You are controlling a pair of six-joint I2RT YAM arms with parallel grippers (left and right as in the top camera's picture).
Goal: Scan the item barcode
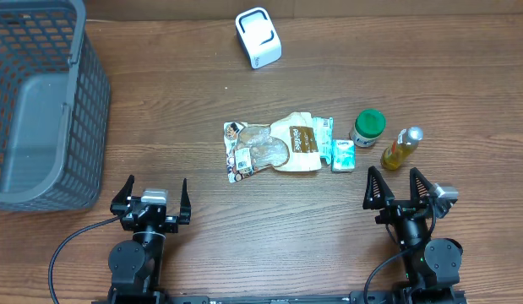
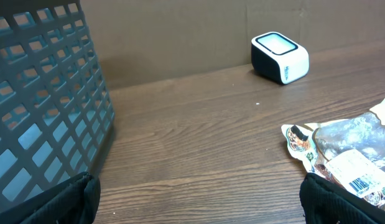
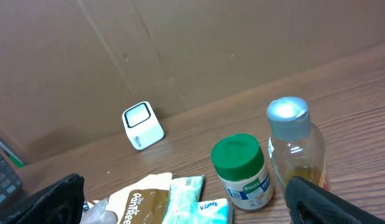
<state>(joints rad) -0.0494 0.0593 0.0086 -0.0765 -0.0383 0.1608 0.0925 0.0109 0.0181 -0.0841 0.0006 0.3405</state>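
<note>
**Wooden worktop (image 1: 269, 245) laid with packaged goods**

At the near edge, the left pincer (image 1: 157, 184) and the right pincer (image 1: 392, 176) are seen spread wide, with nothing held between the fingers. The snack packets (image 1: 274, 145) are laid flat at the middle, and a barcode label (image 2: 360, 182) is turned upward on one. Just right of them a green-lidded jar (image 1: 367, 128) and a bottle (image 1: 400, 149) are stood upright. The white scanner (image 1: 258, 37) is set at the far edge, well apart. A grey basket (image 1: 41, 110) is placed at the far left.

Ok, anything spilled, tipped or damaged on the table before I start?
Nothing stands out. The snack pouch lies flat and wrinkled, a barcode label facing up; the green-lidded jar and the bottle stand upright, capped. No spill is visible.
</note>
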